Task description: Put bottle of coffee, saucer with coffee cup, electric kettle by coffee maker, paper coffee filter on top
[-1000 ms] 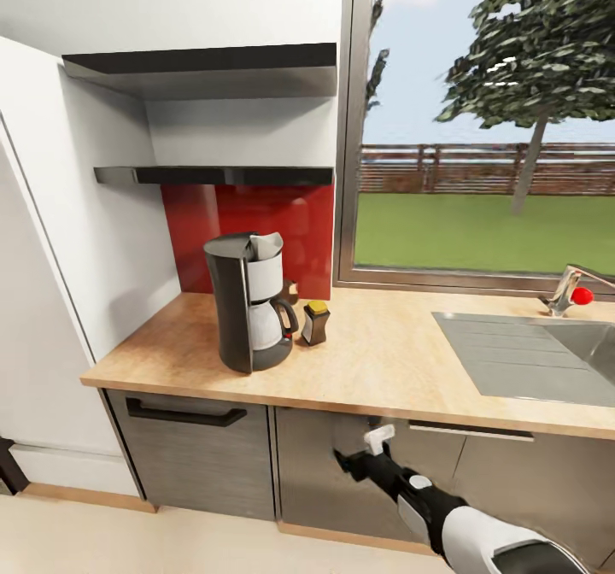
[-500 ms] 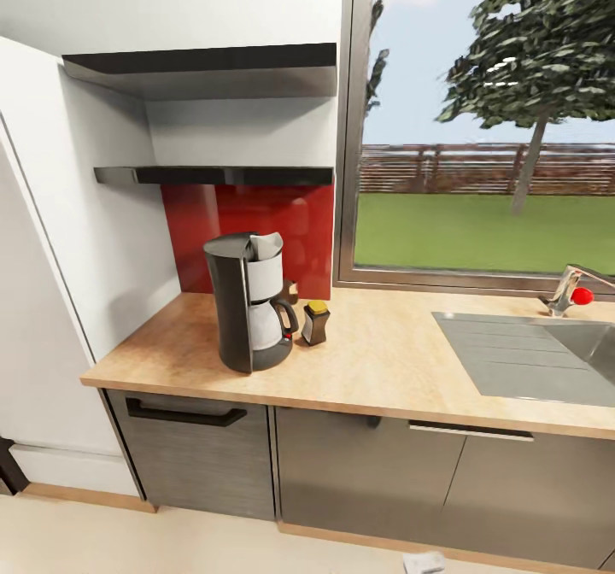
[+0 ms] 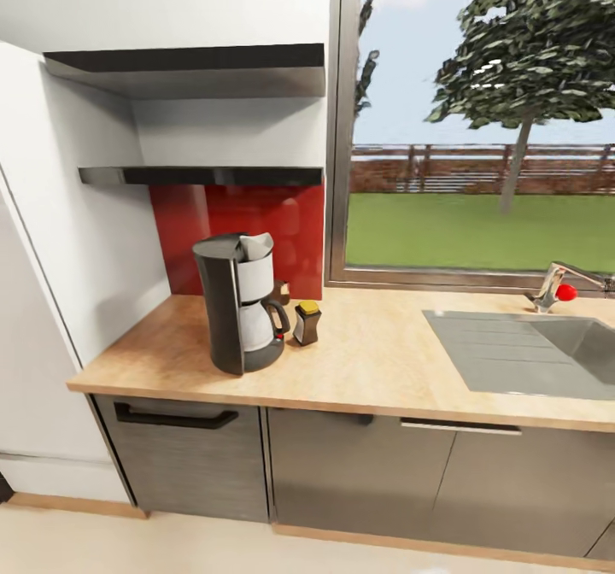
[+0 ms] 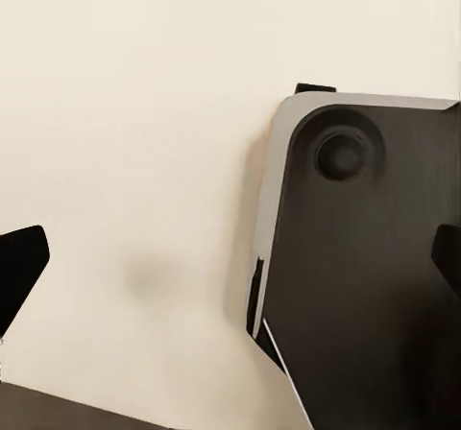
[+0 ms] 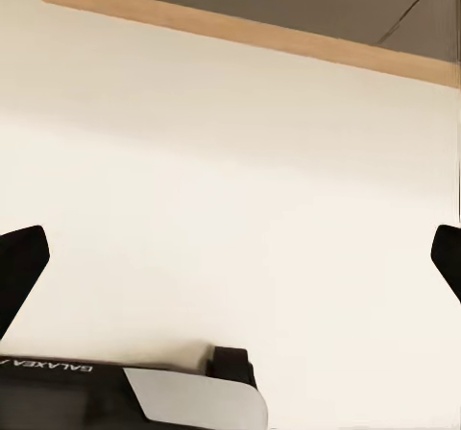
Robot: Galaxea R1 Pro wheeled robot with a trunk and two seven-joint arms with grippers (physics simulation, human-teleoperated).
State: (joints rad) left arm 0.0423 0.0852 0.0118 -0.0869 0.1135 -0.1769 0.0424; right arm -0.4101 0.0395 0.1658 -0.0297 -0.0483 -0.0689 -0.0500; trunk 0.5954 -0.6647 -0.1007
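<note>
**Right arm tucked away, view slid over**

Coffee maker (image 3: pixel 238 302) sits on the countertop (image 3: pixel 376 360), coffee bottle (image 3: pixel 306 323) just beside it. Right arm's dropped out of the head view. Left tool (image 4: pixel 230 262) and right tool (image 5: pixel 230 257) both wide, empty, pointing at floor. Kettle, cup, saucer next, probably.

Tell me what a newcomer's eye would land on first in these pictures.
The black coffee maker stands out first, upright on the wooden countertop before a red backsplash, with a small yellow-capped bottle of coffee close beside it. Next comes the big window with its tree and lawn, above the sink at the counter's right end. Both wrist views look down at pale floor, each hand's dark fingertips spread wide.
</note>
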